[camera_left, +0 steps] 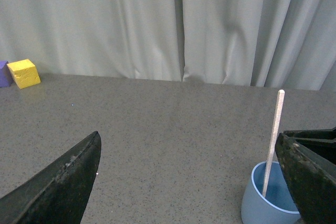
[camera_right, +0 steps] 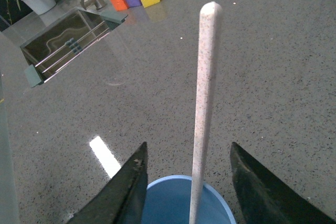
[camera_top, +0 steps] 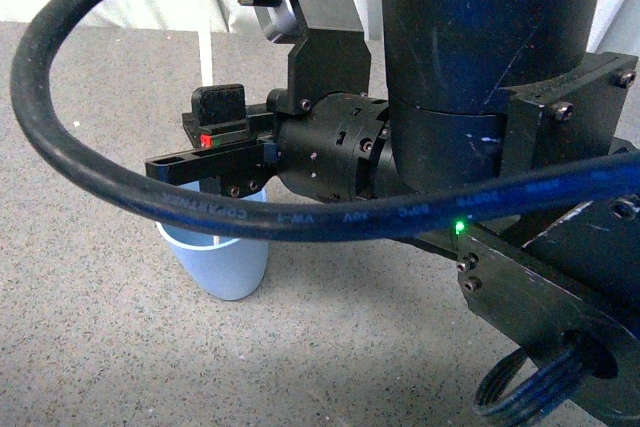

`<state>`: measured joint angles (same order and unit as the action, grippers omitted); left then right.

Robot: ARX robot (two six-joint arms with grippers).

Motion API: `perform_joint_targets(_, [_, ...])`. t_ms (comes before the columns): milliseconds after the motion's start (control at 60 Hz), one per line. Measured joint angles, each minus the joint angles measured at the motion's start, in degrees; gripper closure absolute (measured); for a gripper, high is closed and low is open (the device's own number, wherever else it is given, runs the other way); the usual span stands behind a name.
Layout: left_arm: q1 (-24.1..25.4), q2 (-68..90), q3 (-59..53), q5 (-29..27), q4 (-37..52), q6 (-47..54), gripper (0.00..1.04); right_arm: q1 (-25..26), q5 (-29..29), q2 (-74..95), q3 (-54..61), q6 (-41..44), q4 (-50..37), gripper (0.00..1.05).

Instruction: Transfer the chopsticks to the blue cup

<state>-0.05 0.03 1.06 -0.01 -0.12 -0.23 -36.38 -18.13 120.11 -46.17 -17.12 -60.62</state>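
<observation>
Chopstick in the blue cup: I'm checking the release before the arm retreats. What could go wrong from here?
The chopstick stands within the open right gripper, so a sideways retreat could knock it out. It also rises well above the blue cup, so any nudge might tip both over.

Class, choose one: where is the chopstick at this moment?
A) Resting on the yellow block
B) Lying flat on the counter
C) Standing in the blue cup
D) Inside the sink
C: the chopstick stands nearly upright with its lower end inside the blue cup.
</observation>
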Motion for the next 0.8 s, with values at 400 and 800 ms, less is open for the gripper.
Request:
perform_joint_targets(400, [0.00,0.00,0.00,0.00,0.00,-0.02,0.07,3.21,5.90,-9.33,6.82,-2.12,-3.41,0.10])
perform_joint_targets(800, [0.00,0.00,0.00,0.00,0.00,-0.02,0.07,18.05,11.50,-29.03,20.02,-5.03,9.77,0.09])
